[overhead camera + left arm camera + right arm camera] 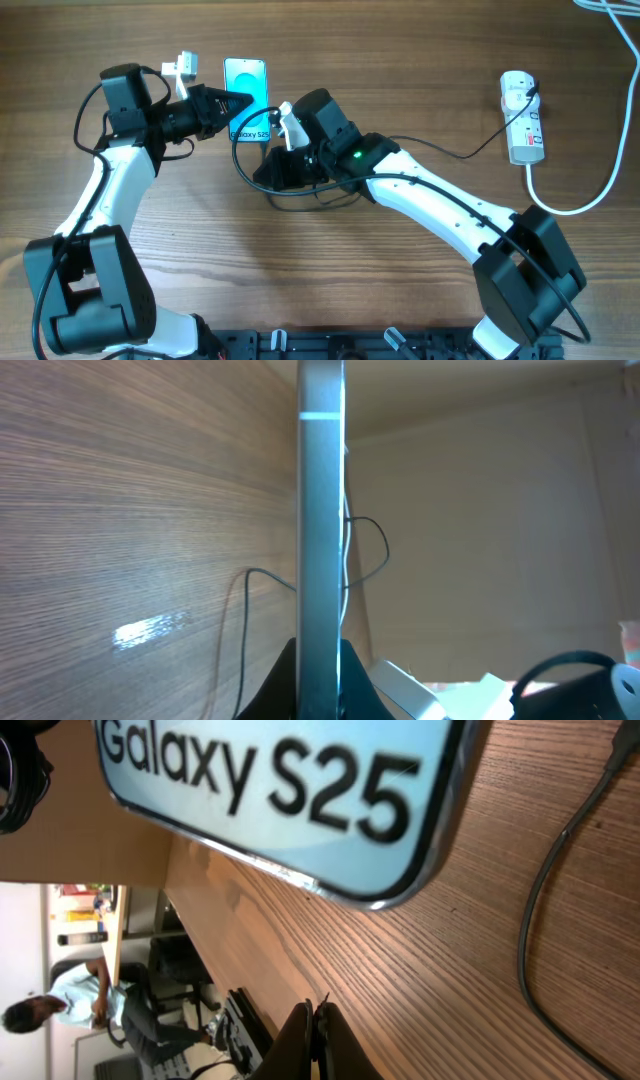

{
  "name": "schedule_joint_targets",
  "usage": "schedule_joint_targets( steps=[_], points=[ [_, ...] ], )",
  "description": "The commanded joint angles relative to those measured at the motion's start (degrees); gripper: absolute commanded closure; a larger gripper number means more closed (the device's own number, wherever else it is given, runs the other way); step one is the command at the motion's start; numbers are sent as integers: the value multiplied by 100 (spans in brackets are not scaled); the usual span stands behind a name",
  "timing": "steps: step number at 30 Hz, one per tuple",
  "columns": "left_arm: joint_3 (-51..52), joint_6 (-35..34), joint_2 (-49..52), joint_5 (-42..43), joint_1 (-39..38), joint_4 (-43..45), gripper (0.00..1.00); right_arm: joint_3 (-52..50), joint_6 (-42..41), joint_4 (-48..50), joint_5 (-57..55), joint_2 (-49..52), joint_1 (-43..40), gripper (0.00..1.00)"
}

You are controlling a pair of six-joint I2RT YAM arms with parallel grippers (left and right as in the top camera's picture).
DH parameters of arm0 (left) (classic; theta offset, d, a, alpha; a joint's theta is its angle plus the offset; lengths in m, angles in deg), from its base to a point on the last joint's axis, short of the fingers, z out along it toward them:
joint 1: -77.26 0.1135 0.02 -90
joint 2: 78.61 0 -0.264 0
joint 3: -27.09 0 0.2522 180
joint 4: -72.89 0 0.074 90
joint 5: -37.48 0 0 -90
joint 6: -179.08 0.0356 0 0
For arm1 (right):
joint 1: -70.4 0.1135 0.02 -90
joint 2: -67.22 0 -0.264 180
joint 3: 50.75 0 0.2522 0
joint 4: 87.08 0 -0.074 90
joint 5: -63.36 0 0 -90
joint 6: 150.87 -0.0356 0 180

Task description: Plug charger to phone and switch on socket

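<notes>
The phone (246,82), turquoise with "Galaxy S25" on it, is held up above the upper left of the table. My left gripper (237,103) is shut on its side edge. In the left wrist view the phone (320,510) runs edge-on between the fingers (355,685). The charger (450,150), a thin black cable, runs from the socket (524,125) under my right arm and loops below the phone. My right gripper (270,160) is shut just below the phone's bottom corner (300,790). Its fingertips (300,1025) are pressed together with nothing seen between them. The cable (535,930) lies to their right.
The socket's thick white cord (592,198) curves off to the upper right corner. The charger's plug (520,92) sits in the socket's far end. Loose black cable (245,630) trails on the wood below the phone.
</notes>
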Motion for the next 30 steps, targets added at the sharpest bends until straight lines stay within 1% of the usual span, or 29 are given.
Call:
schedule_joint_targets(
  steps=[1, 2, 3, 4, 5, 8, 9, 12, 14, 16, 21, 23, 26, 30],
  points=[
    [-33, -11, 0, -442, 11, -90, 96, -15, 4, -20, -61, 7, 39, 73],
    [-33, -13, 0, -544, 11, -120, 96, -15, 2, -26, -63, 7, 39, 67],
    [-33, -11, 0, -691, 11, -164, 96, -15, 4, -28, -63, 7, 39, 58],
    [-33, -13, 0, -874, 11, -221, 96, -15, 2, -31, -83, 7, 39, 47],
    [-33, -13, 0, -1012, 11, -269, 96, -15, 4, -39, -125, 7, 39, 38],
    [-33, -13, 0, -1543, 11, -409, 96, -15, 2, -74, -243, 7, 46, 19],
    [-33, -15, 0, -1827, 11, -503, 96, -15, 4, -101, -317, 7, 46, 15],
    [-33, -15, 0, -2457, 11, -739, 96, -15, 164, -369, -658, 7, 46, 12],
    [-33, -15, 0, -2634, 11, -802, 96, -15, 247, -667, -949, 7, 46, 10],
    [-33, -17, 0, -2662, 11, -802, 96, -15, 348, -1064, -1412, 7, 44, 7],
    [-33, -15, 0, -2660, 11, -802, 96, -15, 455, -2081, -3084, 7, -22, 0],
    [-33, -15, 0, -2662, 11, -804, 96, -15, 455, -2306, -3423, 7, -144, 0],
    [-33, -15, 0, -2662, 11, -820, 96, -15, 444, -2277, -3453, 26, -352, 0],
    [-33, -15, 0, -2660, 11, -824, 96, -15, 452, -2127, -3045, 210, -612, 0]
  ],
)
